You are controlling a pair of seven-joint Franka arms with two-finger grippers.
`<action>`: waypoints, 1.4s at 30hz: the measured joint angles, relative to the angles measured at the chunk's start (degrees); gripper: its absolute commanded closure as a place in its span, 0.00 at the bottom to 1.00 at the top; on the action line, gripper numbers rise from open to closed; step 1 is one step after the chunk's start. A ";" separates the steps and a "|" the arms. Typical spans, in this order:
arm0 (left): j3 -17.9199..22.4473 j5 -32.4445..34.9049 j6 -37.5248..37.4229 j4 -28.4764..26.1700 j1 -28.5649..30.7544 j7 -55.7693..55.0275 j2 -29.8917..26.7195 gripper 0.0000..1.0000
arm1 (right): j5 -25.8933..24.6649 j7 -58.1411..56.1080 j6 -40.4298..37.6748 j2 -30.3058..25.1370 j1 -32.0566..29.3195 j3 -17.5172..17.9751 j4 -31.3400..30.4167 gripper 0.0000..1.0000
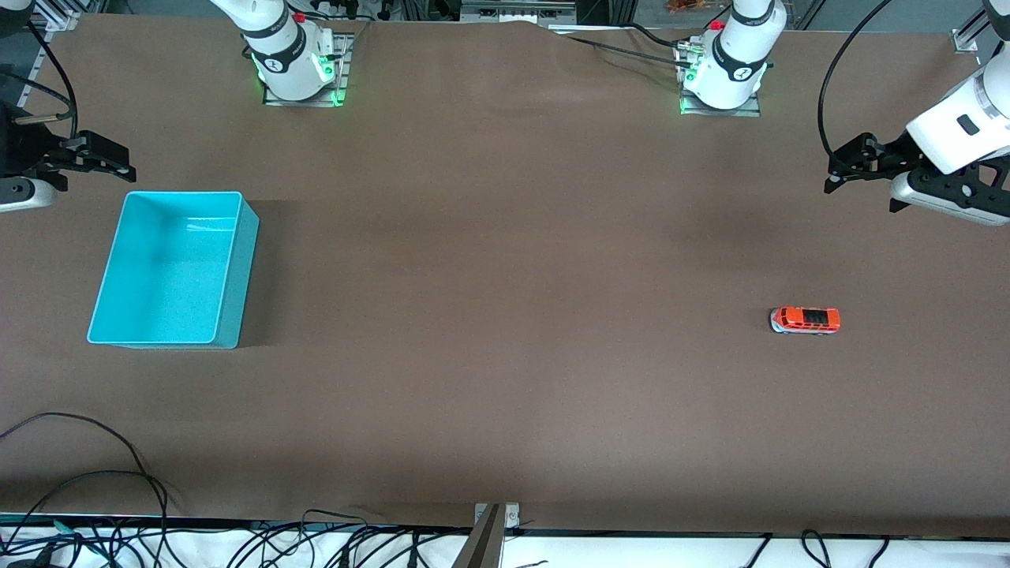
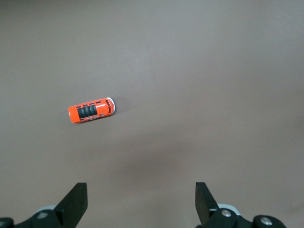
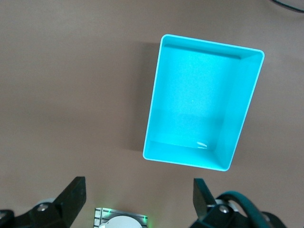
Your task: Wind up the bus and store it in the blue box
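Toward the left arm's end of the table I've got the bus [image 1: 806, 320] sitting on its wheels on the brown mat [image 1: 505, 315], lying lengthwise along the table w/ its silver-grey nose pointing toward the right arm's end; nothing's touching it. The box [image 1: 237, 268] is well apart from it, down at the right arm's end, upright, open side up, nothing inside as far as I can see. Left gripper [image 1: 848, 170] hangs in the air over bare mat at its own end of the table, up above the bus but not over it; fingers [image 2: 76, 202] spread wide, nothing between them. Right gripper [image 1: 106, 162] hangs just off the box's rim on the base side, fingers [image 3: 73, 197] also wide and holding nothing. Both arms look parked.
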 measured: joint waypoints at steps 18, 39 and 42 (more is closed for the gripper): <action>-0.01 0.00 0.00 0.05 0.16 0.00 0.01 0.00 | 0.00 0.00 0.00 -0.01 -0.07 -0.22 0.45 0.00; -0.01 0.00 0.01 0.05 0.16 0.00 0.10 0.00 | 0.00 1.52 0.00 0.00 -0.06 -0.22 0.50 0.00; -0.01 0.00 0.01 0.05 0.17 0.00 0.10 0.00 | 0.00 1.58 0.00 0.00 -0.06 -0.22 0.50 0.00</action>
